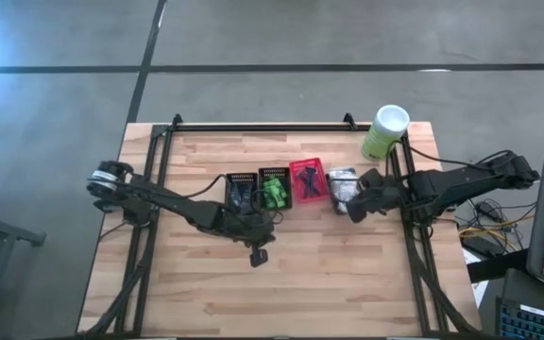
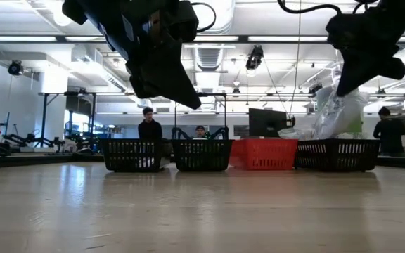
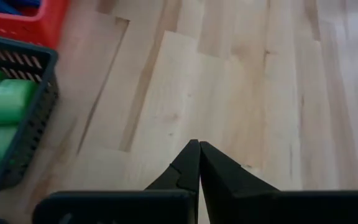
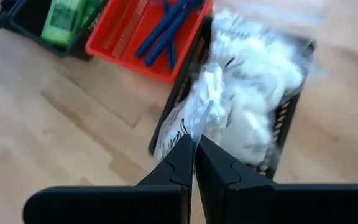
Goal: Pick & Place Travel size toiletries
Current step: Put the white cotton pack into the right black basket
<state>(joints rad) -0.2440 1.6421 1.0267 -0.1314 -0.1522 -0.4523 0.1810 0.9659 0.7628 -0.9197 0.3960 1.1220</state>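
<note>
We see right gripper pinching white crinkly packet just above black basket; left gripper pressed together, green bottles off beside it.

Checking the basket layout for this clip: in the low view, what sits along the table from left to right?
Black basket → second black basket → red basket → black basket with white packets rising out of it, the right gripper shut on a packet; the left gripper hangs over the first two.

Two dark jointed arms, black cables trailing, each tool with matte black tapered fingers
</note>
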